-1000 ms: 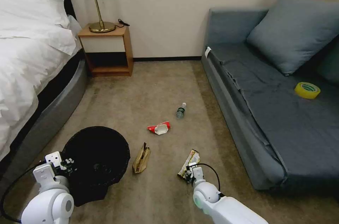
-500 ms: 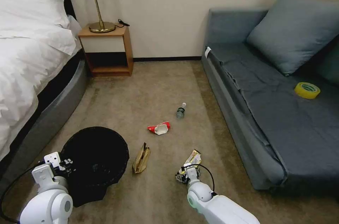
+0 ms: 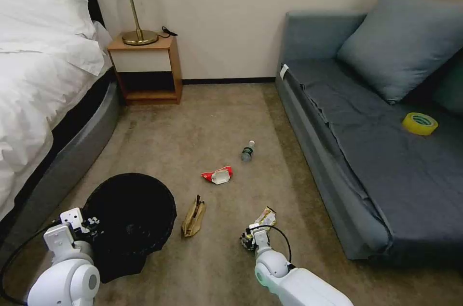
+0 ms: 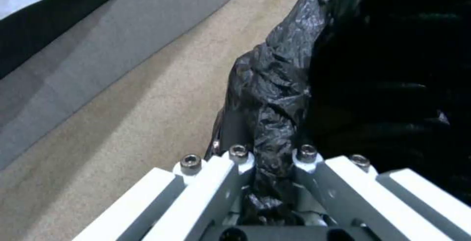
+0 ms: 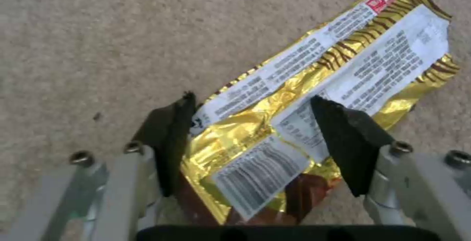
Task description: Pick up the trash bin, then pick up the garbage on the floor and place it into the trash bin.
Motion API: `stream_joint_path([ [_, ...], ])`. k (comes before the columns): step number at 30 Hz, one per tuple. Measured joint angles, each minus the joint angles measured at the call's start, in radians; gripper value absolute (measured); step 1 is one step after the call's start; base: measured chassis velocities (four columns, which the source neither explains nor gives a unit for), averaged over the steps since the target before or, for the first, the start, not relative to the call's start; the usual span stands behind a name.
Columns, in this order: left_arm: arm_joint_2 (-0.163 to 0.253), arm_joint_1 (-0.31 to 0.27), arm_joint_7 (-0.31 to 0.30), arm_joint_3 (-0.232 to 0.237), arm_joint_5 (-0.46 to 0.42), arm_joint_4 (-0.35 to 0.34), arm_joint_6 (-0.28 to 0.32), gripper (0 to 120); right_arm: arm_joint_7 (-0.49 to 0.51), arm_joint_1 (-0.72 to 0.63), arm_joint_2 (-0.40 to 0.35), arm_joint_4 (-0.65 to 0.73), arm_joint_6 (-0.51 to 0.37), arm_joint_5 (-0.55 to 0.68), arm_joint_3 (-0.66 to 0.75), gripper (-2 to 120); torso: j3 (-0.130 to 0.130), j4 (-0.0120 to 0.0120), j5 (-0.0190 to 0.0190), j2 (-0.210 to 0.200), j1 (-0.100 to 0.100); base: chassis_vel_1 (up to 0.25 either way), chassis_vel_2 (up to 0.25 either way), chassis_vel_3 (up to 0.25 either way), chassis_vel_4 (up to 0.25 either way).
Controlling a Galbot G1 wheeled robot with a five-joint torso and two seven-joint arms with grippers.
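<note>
Wrapper (image 5: 314, 97) btwn open right end effector (image 5: 255, 138) fingers, on carpet (image 5: 98, 31).

Dim, even indoor light (wrist views slightly soft).

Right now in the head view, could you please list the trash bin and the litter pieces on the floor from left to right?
Trash bin → brown paper bag → red-and-white packet → clear bottle → gold snack wrapper.
</note>
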Motion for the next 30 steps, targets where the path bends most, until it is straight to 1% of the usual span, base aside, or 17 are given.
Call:
stream_joint_path([
  [1,0.0,0.001,0.0,0.0,0.001,-0.001,0.0,3,-0.001,-0.001,0.0,-0.001,0.0,-0.003,0.0,57,0.0,0.0,0.0,0.0,0.0,0.0,0.0,0.0,0.0],
  [2,0.0,0.001,0.0,0.0,0.001,-0.001,0.0,3,-0.001,-0.001,0.0,-0.001,0.0,-0.003,0.0,57,0.0,0.0,0.0,0.0,0.0,0.0,0.0,0.0,0.0],
  [6,-0.001,0.003,0.001,0.0,0.004,-0.002,-0.003,3,-0.008,-0.007,0.0,-0.008,0.0,-0.013,0.001,42,0.0,0.0002,0.0002,0.0,0.0,0.0,0.0,0.0,0.0],
  [8,-0.001,0.003,0.001,0.001,0.005,-0.002,-0.003,3,-0.009,-0.008,0.0,-0.01,0.0,-0.015,0.001,40,0.0,0.0003,0.0002,0.0,0.0,0.0,0.0,0.0,0.0],
  [11,-0.003,0.003,0.002,0.003,0.009,-0.002,-0.004,3,-0.014,-0.011,-0.002,-0.011,0.001,-0.019,0.001,30,0.0,0.0005,0.0004,0.0,0.0,0.0,0.0,0.0,0.0],
  [12,-0.003,0.003,0.002,0.003,0.009,-0.002,-0.004,3,-0.014,-0.011,-0.002,-0.011,0.001,-0.019,0.001,30,0.0,0.0005,0.0004,0.0,0.0,0.0,0.0,0.0,0.0],
  [16,-0.003,0.002,0.003,0.006,0.012,-0.002,-0.004,3,-0.02,-0.014,-0.01,-0.011,0.001,-0.025,0.002,18,0.0,0.0007,0.0006,0.0,0.0,0.0,0.0,0.0,0.0],
  [17,-0.003,0.002,0.003,0.006,0.012,-0.002,-0.004,3,-0.02,-0.014,-0.01,-0.011,0.001,-0.025,0.002,18,0.0,0.0007,0.0006,0.0,0.0,0.0,0.0,0.0,0.0],
  [21,-0.002,0.002,0.004,0.008,0.012,-0.002,-0.004,3,-0.024,-0.017,-0.027,-0.01,0.001,-0.026,0.002,7,0.0,0.0009,0.0012,0.0,0.0,0.0,0.0,0.0,0.0],
  [22,-0.002,0.002,0.004,0.008,0.012,-0.002,-0.004,3,-0.024,-0.017,-0.027,-0.01,0.001,-0.026,0.002,7,0.0,0.0009,0.0012,0.0,0.0,0.0,0.0,0.0,0.0],
  [23,0.0,0.002,0.003,0.008,0.013,-0.001,-0.004,3,-0.022,-0.017,-0.042,-0.008,0.001,-0.026,0.003,4,0.0,-0.0003,0.0002,0.0,0.0,0.0,0.0,0.0,0.0],
  [24,0.001,0.001,0.003,0.006,0.014,0.0,-0.004,3,-0.017,-0.017,-0.056,0.0,-0.001,-0.024,0.007,1,0.0,-0.0011,-0.0032,0.0,0.0,0.0,0.0,0.0,0.0],
  [25,0.001,0.001,0.003,0.008,0.014,0.001,-0.004,3,-0.015,-0.018,-0.067,0.009,-0.002,-0.023,0.009,0,0.0,-0.0023,-0.0044,0.0,0.0,0.0,0.0,0.0,0.0],
  [26,0.001,0.0,0.006,0.009,0.013,0.001,-0.004,3,-0.011,-0.019,-0.078,0.021,-0.003,-0.021,0.007,0,0.001,-0.0025,-0.0032,-0.001,0.0,0.0,0.0,0.0,0.0],
  [27,0.001,0.0,0.006,0.009,0.013,0.001,-0.004,3,-0.011,-0.019,-0.078,0.021,-0.003,-0.021,0.007,0,0.001,-0.0025,-0.0032,-0.001,0.0,0.0,0.0,0.0,0.0],
  [28,0.001,0.0,0.007,0.01,0.013,0.001,-0.004,3,-0.008,-0.02,-0.089,0.034,-0.004,-0.018,0.006,0,0.001,-0.0025,-0.0009,-0.001,0.0,-0.062,-0.046,-0.021,-0.028],
  [30,0.002,-0.001,0.004,0.01,0.013,0.001,-0.005,3,-0.001,-0.024,-0.124,0.064,-0.009,-0.008,0.005,0,0.001,-0.0023,-0.0021,-0.001,0.0,-0.059,-0.035,-0.009,-0.028],
])
